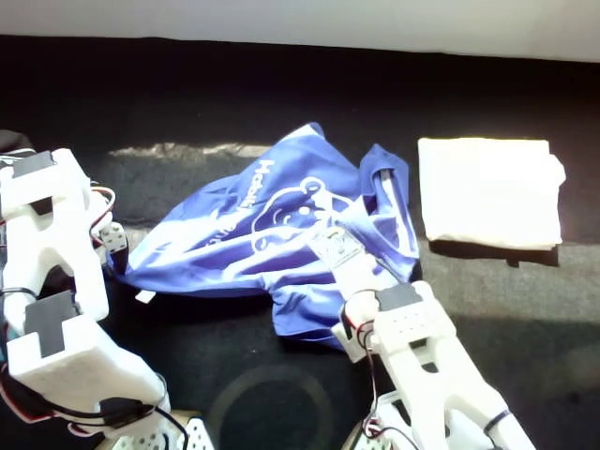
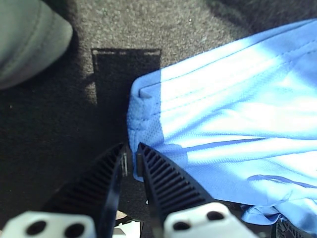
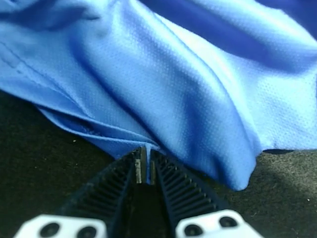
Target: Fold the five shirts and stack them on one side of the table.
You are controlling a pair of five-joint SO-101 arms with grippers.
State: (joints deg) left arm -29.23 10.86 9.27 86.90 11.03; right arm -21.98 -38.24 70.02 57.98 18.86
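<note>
A blue shirt (image 1: 281,230) with a white print lies crumpled and spread across the middle of the dark table. A folded white shirt (image 1: 489,190) rests at the back right. My left gripper (image 1: 116,246) is at the blue shirt's left edge; in the left wrist view it (image 2: 132,154) is shut on the hem corner of the blue shirt (image 2: 228,114). My right gripper (image 1: 345,261) is over the shirt's near right part; in the right wrist view it (image 3: 143,166) is shut on a fold of the blue shirt's (image 3: 188,89) hem, close to the table.
A grey cloth (image 2: 27,37) lies on the dark mat just beyond the shirt corner beside the left gripper. The white wall strip (image 1: 375,23) borders the table's far edge. Bare dark mat (image 1: 525,309) lies in front of the white shirt.
</note>
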